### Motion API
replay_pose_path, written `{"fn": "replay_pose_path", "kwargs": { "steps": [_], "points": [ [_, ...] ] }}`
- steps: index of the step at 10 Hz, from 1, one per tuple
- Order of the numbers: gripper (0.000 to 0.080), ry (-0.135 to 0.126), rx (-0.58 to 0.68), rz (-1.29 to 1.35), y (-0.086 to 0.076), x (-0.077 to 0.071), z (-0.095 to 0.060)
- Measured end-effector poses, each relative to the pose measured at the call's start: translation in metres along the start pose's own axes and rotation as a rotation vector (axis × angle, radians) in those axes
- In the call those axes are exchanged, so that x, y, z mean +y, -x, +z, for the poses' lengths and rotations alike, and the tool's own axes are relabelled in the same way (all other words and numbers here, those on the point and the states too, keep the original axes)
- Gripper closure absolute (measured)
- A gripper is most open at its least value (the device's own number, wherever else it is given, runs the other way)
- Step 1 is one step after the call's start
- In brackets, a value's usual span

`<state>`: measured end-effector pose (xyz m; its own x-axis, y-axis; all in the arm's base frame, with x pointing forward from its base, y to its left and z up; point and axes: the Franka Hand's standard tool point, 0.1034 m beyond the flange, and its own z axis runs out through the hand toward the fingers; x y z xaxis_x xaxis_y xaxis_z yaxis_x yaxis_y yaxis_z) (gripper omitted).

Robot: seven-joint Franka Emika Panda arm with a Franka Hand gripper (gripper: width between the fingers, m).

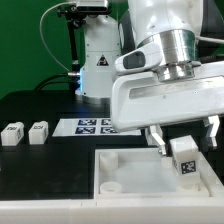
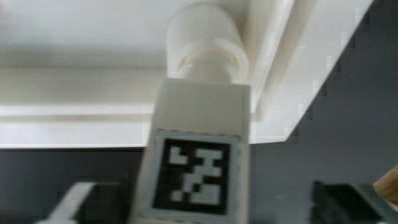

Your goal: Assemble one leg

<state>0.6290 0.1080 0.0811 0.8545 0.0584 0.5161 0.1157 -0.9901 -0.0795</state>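
black tabletop [image 1: 40, 165] carries white tray [image 1: 150, 192]; open jaws surround leg [image 1: 184, 160] inside it.

This is a robotics lab bench rather than a home or a shop. The marker board [image 1: 95, 125], a flat white sheet of printed black fiducial tags, lies on a black table [image 1: 40, 170]. Behind the board stands the Panda arm's white base [image 1: 100, 60], against what looks like a green backdrop [image 1: 20, 45], though it is blurred. To the exterior view's left of the board sit two spare legs [image 1: 12, 134] [image 1: 39, 131]. Nearer the camera than the board, the leg [image 1: 185, 160] between the gripper's open fingers wears a similar tag.
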Motion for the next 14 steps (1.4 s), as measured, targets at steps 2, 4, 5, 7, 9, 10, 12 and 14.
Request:
{"fn": "replay_pose_path", "kwargs": {
  "steps": [2,4,5,7,9,10,12,14],
  "points": [
    [0.016,0.0,0.0,0.0,0.0,0.0,0.0],
    [0.0152,0.0,0.0,0.0,0.0,0.0,0.0],
    [0.0152,0.0,0.0,0.0,0.0,0.0,0.0],
    [0.015,0.0,0.0,0.0,0.0,0.0,0.0],
    [0.015,0.0,-0.023,0.0,-0.002,0.002,-0.004],
    [0.015,0.002,-0.043,-0.001,-0.007,0.006,-0.011],
    [0.015,-0.003,-0.112,0.001,-0.016,0.011,-0.014],
    [0.015,0.0,-0.121,0.007,-0.022,0.019,-0.012]
  ]
}}
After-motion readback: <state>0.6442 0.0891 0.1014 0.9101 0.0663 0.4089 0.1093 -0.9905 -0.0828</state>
